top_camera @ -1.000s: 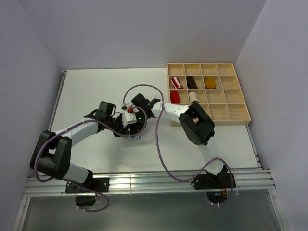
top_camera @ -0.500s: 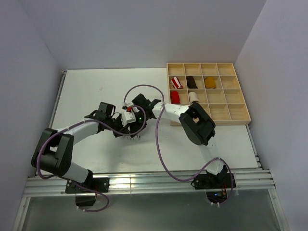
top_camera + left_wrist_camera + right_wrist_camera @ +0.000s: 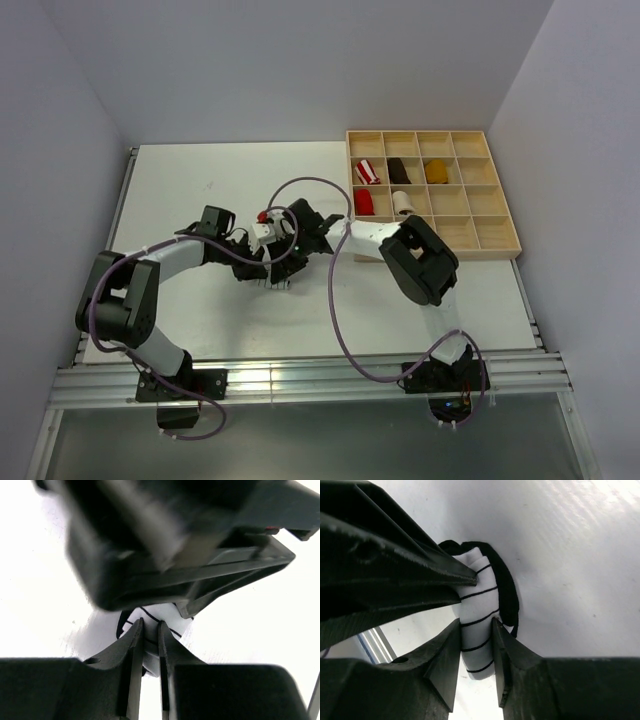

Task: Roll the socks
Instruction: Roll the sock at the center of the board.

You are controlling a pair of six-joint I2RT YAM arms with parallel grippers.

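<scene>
Mid-frame in the top view, both pincers meet on the striped sock [image 3: 479, 600], which lies rolled on the surface [image 3: 190, 190]. The left pincer [image 3: 151, 626] is clamped on a fold of it. The right pincer [image 3: 475, 622] is opening, letting go of the roll. The cream sock [image 3: 404, 203] sits in the tray [image 3: 497, 251], just right of a red bundle [image 3: 364, 203].

My left claw [image 3: 150, 632], fingers nearly together, pinches a white, black-striped sock [image 3: 159, 615] on the white table [image 3: 40, 605]; a blurred dark arm part [image 3: 165, 540] looms just beyond it.
</scene>
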